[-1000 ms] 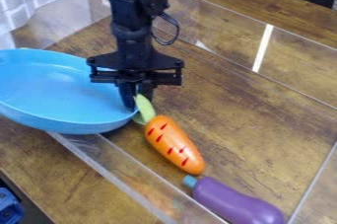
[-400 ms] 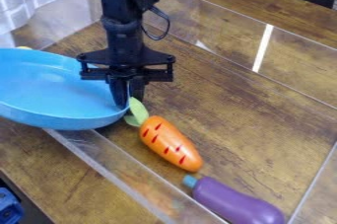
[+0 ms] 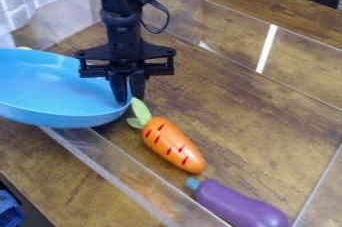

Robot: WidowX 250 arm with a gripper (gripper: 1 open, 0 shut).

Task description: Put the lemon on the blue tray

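Note:
The blue tray (image 3: pixel 40 86) is a large oval dish at the left. My gripper (image 3: pixel 126 95) points straight down over the tray's right rim, its dark fingers drawn together and shut. The lemon is hidden: only a sliver of yellow shows behind the tray's far rim, and the black fingers cover whatever may lie between them. Just below and right of the fingertips a yellow-green tip (image 3: pixel 138 109) shows at the leaf end of the carrot. I cannot tell whether any of it is the lemon.
An orange carrot (image 3: pixel 175 144) lies on the wooden table just right of the tray. A purple eggplant (image 3: pixel 242 206) lies beyond it near the front edge. A clear plastic wall (image 3: pixel 100 156) runs along the front, with another at the back right.
The gripper has shifted left, from above the carrot's leaf end to over the tray's right rim, still shut. Carrot and tray have shifted a little left; the eggplant has not moved.

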